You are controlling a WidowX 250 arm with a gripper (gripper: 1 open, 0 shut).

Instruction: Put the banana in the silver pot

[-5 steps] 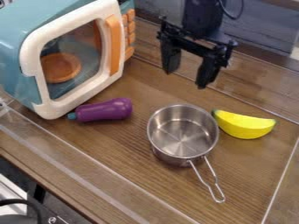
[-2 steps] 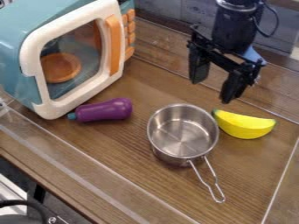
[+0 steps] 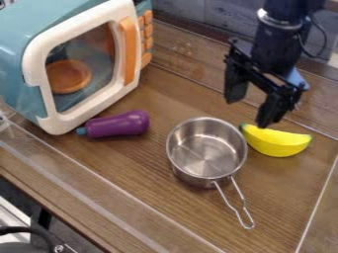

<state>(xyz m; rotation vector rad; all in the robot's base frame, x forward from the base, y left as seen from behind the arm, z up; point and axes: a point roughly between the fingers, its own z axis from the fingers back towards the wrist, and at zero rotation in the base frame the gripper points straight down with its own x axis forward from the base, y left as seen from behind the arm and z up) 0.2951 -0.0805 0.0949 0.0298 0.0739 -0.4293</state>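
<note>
The yellow banana [image 3: 278, 141] lies on the wooden table at the right, just beside the silver pot [image 3: 208, 152]. That pot stands upright and empty, its wire handle pointing toward the front. My gripper [image 3: 255, 107] hangs open, pointing down, just above and behind the banana's left end. Its black fingers hold nothing.
A purple toy eggplant [image 3: 117, 125] lies left of the pot. A teal-and-white toy microwave [image 3: 69, 59] stands at the back left with its door shut. The table's front edge [image 3: 119, 232] runs diagonally across the lower left.
My gripper has moved to the right and slightly down, from behind the pot to above the banana, and has rolled a little. Nothing else moved.
</note>
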